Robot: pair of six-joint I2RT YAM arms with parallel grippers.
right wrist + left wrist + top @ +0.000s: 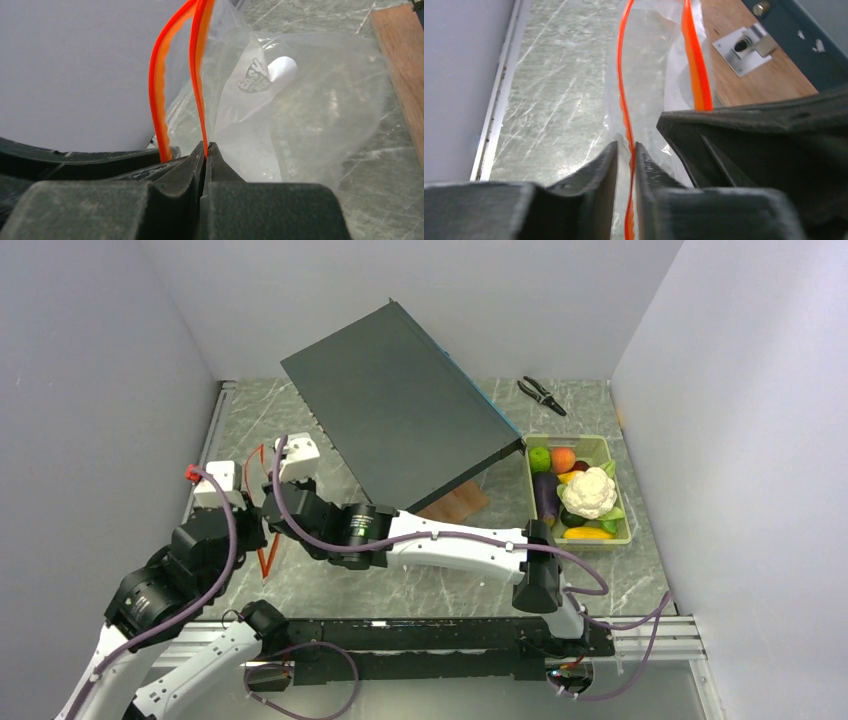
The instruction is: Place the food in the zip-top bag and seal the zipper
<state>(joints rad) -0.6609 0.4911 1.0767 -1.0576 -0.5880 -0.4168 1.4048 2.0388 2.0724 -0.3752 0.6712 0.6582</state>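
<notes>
The clear zip-top bag hangs between my two grippers at the left of the table, its mouth open. Its orange-red zipper is split into two strips. My left gripper is closed on one strip, with bag film between its fingers. My right gripper is shut tight on the other strip. In the top view the left gripper and right gripper sit close together. The food lies in a pale green tray at the right: lime, orange, eggplant, cauliflower, yellow piece.
A large dark panel leans tilted over the table's middle, above a wooden board; the board also shows in the left wrist view. Black pliers lie at the back right. The left wall stands close beside the bag.
</notes>
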